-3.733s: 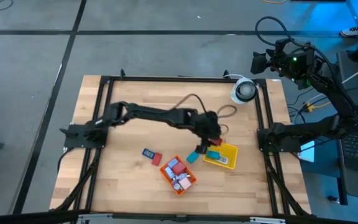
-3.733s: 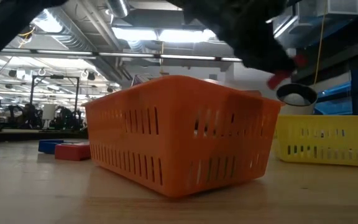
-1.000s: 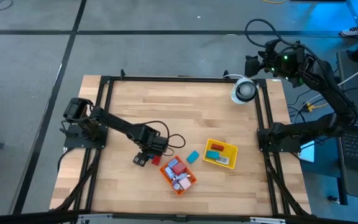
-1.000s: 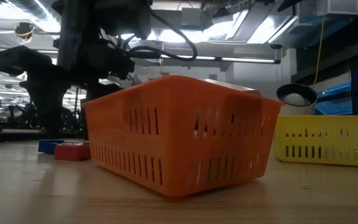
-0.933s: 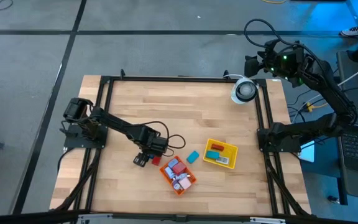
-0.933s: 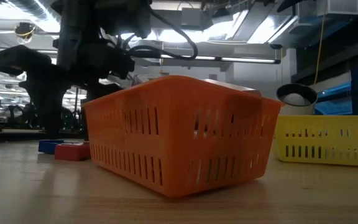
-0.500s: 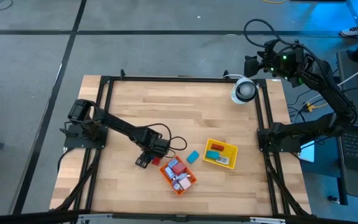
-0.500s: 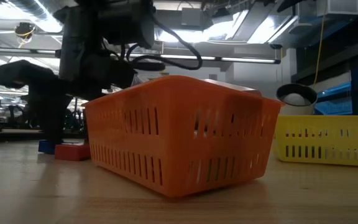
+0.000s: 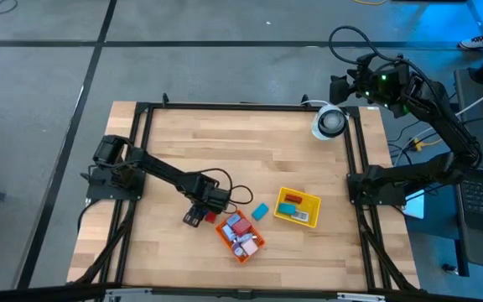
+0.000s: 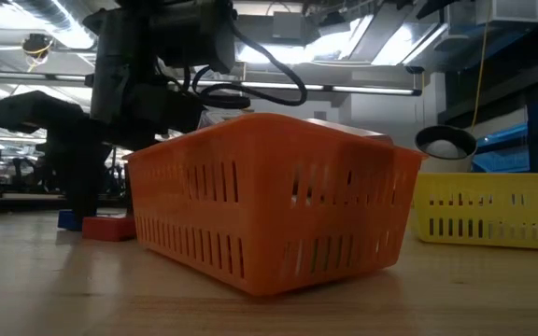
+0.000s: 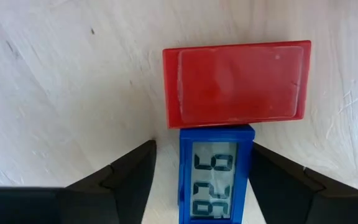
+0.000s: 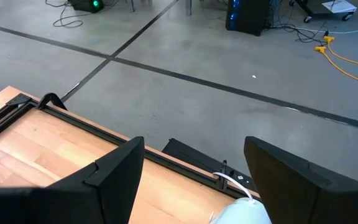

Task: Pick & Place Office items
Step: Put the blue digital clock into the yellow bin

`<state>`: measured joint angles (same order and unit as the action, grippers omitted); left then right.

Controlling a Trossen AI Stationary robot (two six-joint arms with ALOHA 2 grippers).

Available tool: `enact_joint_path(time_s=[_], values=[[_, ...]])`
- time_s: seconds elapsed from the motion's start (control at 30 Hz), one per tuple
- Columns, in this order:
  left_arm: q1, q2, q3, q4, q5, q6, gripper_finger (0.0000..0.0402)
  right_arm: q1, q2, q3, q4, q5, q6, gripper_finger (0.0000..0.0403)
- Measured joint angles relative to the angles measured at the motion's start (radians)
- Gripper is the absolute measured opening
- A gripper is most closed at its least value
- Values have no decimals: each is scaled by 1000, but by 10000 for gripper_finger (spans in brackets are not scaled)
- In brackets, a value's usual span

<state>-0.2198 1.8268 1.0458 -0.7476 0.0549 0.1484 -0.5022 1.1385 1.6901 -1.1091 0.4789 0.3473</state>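
Left end effector (image 9: pixel 193 218): low over the worktop (image 9: pixel 225 143) left of its middle, just left of the orange basket (image 9: pixel 241 236); fingers (image 11: pixel 129 174) spread wide, one each side of a blue LCD clock (image 11: pixel 215 177), gaps visible both sides, nothing gripped.
Blue LCD clock: flat on the wood, display up, short end touching a red block (image 11: pixel 236 84) beyond it. In low view the red block (image 10: pixel 108 227) lies left of the orange basket (image 10: pixel 269 201), the blue piece mostly hidden behind it.
Orange basket: nr front edge, centre, turned at an angle; holds several office items in red, pink, blue & white, piled too close to count.
Teal piece (image 9: pixel 260 210): loose on the wood betw. the two baskets.
Yellow basket (image 9: pixel 298 207): right of the orange one, apart from it; a teal item & a red item inside.
Right end effector (image 12: pixel 194 171): raised off the back right corner, outside the frame rail; fingers (image 12: pixel 114 168) well apart, empty.
White round object (image 9: pixel 329 122): at back right corner, under the right arm.
Black frame (image 9: pixel 241 106): rails run along back & side edges.
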Motion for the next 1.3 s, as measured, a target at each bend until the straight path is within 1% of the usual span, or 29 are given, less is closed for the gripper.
enact_joint_path(time_s=[0.27,0.53,0.7,0.77,0.83,0.9,1.03,1.17,1.3], values=[[17,2,0,-5,15,-1,152,0,0,0,0,3,-2,284],[47,2,0,-11,43,0,150,0,0,0,0,3,-15,284],[95,-18,-1,-28,71,5,150,0,0,0,0,2,-16,284],[117,-31,8,-63,66,4,150,0,0,0,0,2,-16,284],[145,-41,20,-118,33,3,150,0,0,0,0,2,-19,284],[172,-57,53,-97,21,5,150,0,0,0,1,2,-22,284],[222,-75,105,-122,23,14,150,0,0,0,9,2,-27,284],[270,-79,222,-78,20,28,150,0,0,0,11,2,-27,284],[300,-79,336,77,31,29,150,0,0,0,25,2,-30,284]])
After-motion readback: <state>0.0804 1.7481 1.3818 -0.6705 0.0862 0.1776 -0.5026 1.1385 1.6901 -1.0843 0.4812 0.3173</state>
